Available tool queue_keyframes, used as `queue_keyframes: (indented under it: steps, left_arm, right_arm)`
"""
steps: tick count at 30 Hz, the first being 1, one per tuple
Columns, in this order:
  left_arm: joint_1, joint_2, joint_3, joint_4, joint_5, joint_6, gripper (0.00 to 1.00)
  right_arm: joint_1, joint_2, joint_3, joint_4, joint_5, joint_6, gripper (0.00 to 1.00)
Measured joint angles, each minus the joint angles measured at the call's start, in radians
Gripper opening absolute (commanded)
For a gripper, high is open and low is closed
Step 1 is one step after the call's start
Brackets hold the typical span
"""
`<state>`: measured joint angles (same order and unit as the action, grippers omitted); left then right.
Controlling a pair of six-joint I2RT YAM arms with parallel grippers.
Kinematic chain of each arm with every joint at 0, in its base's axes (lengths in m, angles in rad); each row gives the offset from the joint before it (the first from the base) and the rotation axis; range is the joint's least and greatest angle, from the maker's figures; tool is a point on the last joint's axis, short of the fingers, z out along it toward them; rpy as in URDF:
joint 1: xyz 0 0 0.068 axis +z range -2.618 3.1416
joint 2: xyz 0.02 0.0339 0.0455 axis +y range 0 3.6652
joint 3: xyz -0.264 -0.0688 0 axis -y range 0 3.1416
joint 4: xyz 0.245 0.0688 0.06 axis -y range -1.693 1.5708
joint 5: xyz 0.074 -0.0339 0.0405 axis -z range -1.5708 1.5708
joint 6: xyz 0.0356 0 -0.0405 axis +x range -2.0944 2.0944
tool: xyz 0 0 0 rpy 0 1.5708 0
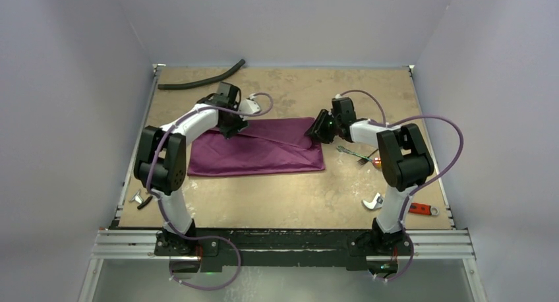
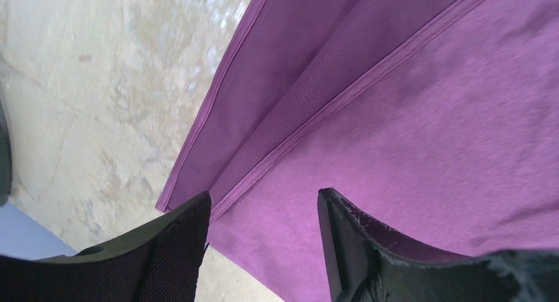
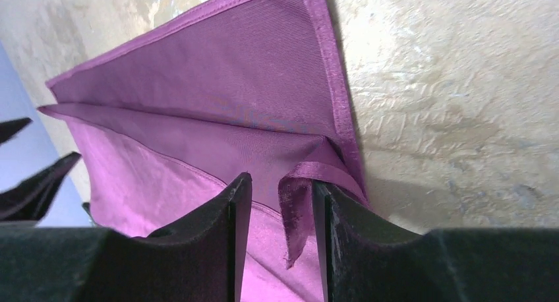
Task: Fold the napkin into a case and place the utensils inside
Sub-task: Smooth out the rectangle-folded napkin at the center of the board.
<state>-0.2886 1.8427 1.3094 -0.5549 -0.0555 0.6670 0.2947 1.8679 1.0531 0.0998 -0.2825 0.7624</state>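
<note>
napkin (image 1: 257,153) runs left to right; your right fingers (image 3: 211,229), parted, straddle its upturned far-right corner; left fingers (image 2: 178,242), parted, over its far-left hem.

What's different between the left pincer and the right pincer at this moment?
The left pincer holds its jaws wide apart; the right pincer has them closer together. Nothing sits between the left pincer's jaws, while a raised corner of the napkin stands between the right pincer's, though I can't confirm a pinch. Both are black and sit at the napkin's far edge, one at each end.
</note>
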Motion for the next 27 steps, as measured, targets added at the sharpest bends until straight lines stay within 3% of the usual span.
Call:
queue_keyframes:
  steps: [5, 8, 20, 27]
  left_arm:
    - [-0.079, 0.000, 0.000, 0.016, 0.000, 0.000, 0.59]
    - [-0.114, 0.000, -0.016, 0.031, 0.000, 0.000, 0.59]
    - [-0.141, -0.003, -0.096, 0.042, -0.001, 0.006, 0.59]
    - [-0.257, 0.006, -0.032, 0.042, 0.021, -0.051, 0.59]
  right_arm:
    - [-0.033, -0.003, -0.029, 0.072, -0.008, 0.101, 0.16]
    - [-0.044, -0.011, -0.059, 0.127, -0.008, 0.169, 0.11]
    - [-0.047, -0.012, -0.175, 0.318, 0.008, 0.426, 0.09]
    - [-0.047, -0.066, -0.244, 0.386, 0.078, 0.560, 0.12]
